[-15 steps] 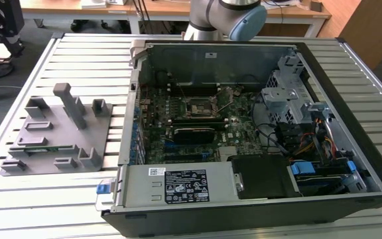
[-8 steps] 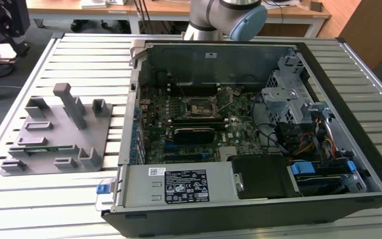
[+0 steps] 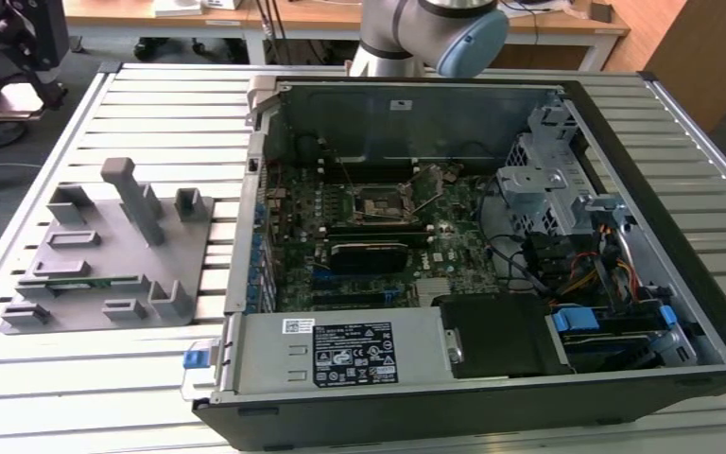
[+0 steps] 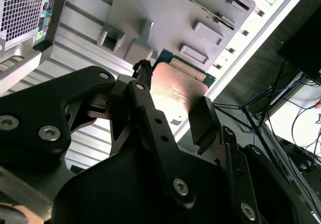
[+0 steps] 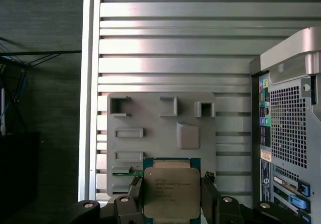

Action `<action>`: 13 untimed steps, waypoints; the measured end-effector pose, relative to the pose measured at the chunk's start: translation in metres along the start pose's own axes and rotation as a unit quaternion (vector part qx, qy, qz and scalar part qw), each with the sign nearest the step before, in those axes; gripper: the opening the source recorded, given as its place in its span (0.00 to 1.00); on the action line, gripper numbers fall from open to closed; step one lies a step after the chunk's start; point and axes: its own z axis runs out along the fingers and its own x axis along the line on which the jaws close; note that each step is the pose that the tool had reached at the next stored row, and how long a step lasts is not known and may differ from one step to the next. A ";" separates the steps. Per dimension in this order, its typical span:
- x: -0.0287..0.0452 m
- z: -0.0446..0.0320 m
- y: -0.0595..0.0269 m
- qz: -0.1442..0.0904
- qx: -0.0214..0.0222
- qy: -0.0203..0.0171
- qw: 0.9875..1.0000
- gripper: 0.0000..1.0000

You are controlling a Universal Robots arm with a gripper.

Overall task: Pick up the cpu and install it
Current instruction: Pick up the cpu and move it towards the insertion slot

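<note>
Plainly the cpu [image 5: 171, 193] is in the grip of the claw [image 5: 171, 206]. In both wrist views it sits between the two black fingers [image 5: 134, 193], which press on two opposite edges, with its silver lid bare and facing the first wrist camera. It hangs in the air, apart from the grey fixture tray [image 5: 155, 118] seen beyond it and from the slatted metal surface [image 5: 175, 33] the tray lies on.

I judge the chip to be light and quite stiff, a rigid flat plate, but smooth at the metal and delicate on its underside. The thin edges are therefore the right place to hold it, as the claw does now. A hold that narrow could let it tilt or slip if knocked.

It is close to square, so it has no real long axis. In the first wrist view its sides run in line with the tray's sides. A strip of green board shows past the lid on the side away from the claw's body, and the second wrist view shows the same green rim [image 4: 168, 58] at the far end of the lid [image 4: 178, 91].

A green memory stick [image 5: 125, 171] lies in a slot of the tray just beyond the chip. In the exterior view the tray [image 3: 111, 255] sits beside the opened computer case [image 3: 665, 189], whose motherboard socket [image 3: 380, 200] lies near the middle of the board.
</note>
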 end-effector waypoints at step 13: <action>-0.0119 0.0003 0.0001 0.000 0.000 0.000 1.000 0.54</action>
